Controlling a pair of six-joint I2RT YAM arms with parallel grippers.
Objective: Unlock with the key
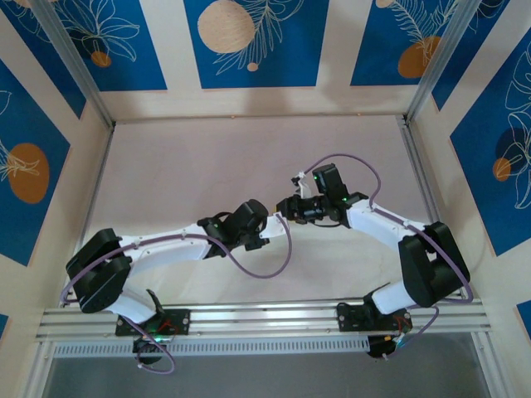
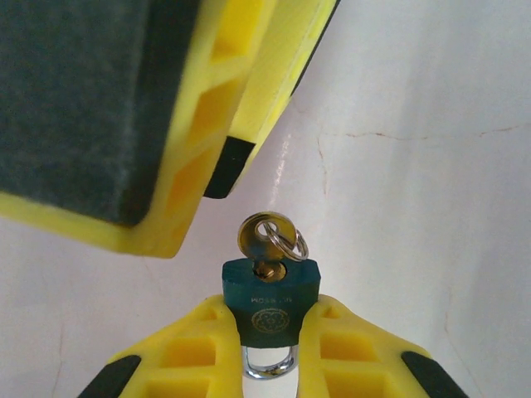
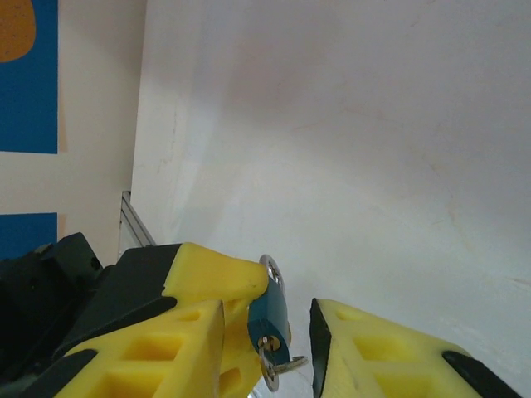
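Table centre, both arms reaching inward, wrists meeting over the white table (image 1: 249,157).

Left gripper (image 2: 270,315) - jaws drawn in tight on the padlock (image 2: 270,294), one yellow finger on each side of its dark teal body. Lock held off the table, keyhole end facing away from the wrist, silver shackle (image 2: 267,365) pointing back between the fingers toward the palm.

The key (image 2: 264,236) sits in the keyhole, blade sunk in, head sticking out past the lock. Head reads brass-toned in the left wrist view; a small silver ring (image 2: 292,242) hangs through it. Nothing grips the key.

Right gripper (image 3: 272,303) - jaws partly apart, holding nothing. From the left wrist camera its yellow fingers (image 2: 191,157) hang just beyond and to the left of the key head, clear of it, dark pads showing. From the right wrist camera the lock and key lie in the gap between its fingers; the right finger stands clear of both, and contact on the left side cannot be told.

In the top view the two grippers nearly touch, just right of centre; lock and key too small to make out there.
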